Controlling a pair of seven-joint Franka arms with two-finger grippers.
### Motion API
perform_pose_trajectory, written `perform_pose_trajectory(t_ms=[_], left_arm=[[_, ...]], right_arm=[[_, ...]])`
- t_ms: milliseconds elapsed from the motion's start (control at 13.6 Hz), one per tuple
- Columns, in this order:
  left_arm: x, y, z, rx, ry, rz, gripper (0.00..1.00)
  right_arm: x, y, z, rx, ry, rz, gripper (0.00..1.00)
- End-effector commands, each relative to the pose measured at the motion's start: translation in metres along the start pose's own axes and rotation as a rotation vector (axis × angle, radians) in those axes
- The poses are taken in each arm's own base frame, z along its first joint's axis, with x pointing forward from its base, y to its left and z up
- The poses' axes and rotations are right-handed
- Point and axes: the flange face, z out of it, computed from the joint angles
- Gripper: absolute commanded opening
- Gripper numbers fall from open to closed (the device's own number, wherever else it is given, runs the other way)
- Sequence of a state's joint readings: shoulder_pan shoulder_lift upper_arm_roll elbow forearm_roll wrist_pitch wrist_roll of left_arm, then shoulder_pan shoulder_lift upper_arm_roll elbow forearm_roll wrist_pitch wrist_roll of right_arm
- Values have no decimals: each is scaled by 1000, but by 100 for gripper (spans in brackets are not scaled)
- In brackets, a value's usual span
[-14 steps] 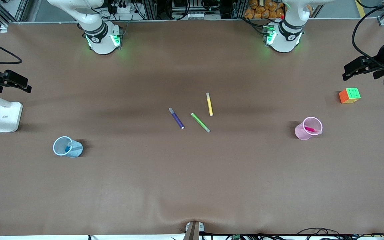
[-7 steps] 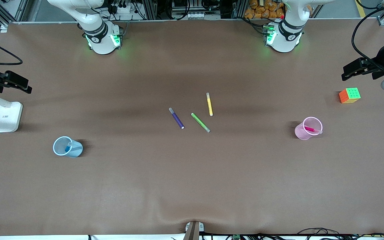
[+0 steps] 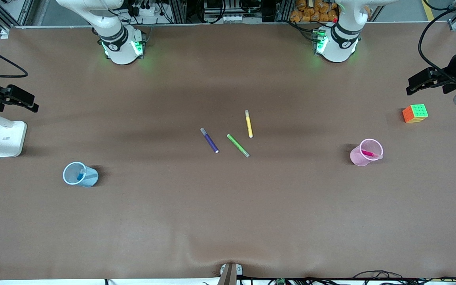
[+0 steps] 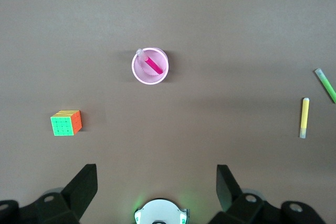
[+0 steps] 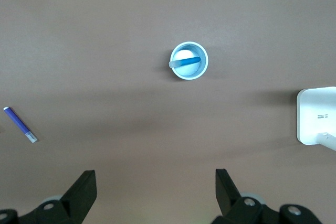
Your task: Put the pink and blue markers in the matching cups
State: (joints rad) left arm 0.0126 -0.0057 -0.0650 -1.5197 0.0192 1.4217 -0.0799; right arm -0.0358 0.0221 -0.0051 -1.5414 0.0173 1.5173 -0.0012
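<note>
The pink marker (image 3: 369,153) stands in the pale pink cup (image 3: 359,157) toward the left arm's end of the table; marker (image 4: 153,65) and cup (image 4: 137,73) also show in the left wrist view. The blue marker (image 3: 80,174) stands in the pale blue cup (image 3: 89,180) toward the right arm's end; they show in the right wrist view as marker (image 5: 188,61) and cup (image 5: 203,66). My left gripper (image 4: 155,174) is open and empty, high over the table (image 3: 418,84). My right gripper (image 5: 155,177) is open and empty, high over its end (image 3: 24,99).
A dark purple pen (image 3: 209,140), a green pen (image 3: 238,145) and a yellow pen (image 3: 248,124) lie mid-table. A colourful cube (image 3: 415,113) sits near the pink cup. A white stand base (image 3: 8,138) sits near the blue cup.
</note>
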Motion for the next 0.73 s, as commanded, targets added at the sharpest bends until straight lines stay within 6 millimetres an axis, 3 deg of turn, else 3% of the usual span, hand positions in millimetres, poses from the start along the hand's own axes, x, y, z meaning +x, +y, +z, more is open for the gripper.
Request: perform_pose_trajectory(t_ms=[0, 660], left_arm=[[-1, -1, -7, -12, -7, 0, 100], [-5, -4, -7, -11, -28, -6, 100]], right_arm=[[-7, -2, -6, -22, 8, 15, 100], [-5, 0, -4, -34, 8, 19, 100]])
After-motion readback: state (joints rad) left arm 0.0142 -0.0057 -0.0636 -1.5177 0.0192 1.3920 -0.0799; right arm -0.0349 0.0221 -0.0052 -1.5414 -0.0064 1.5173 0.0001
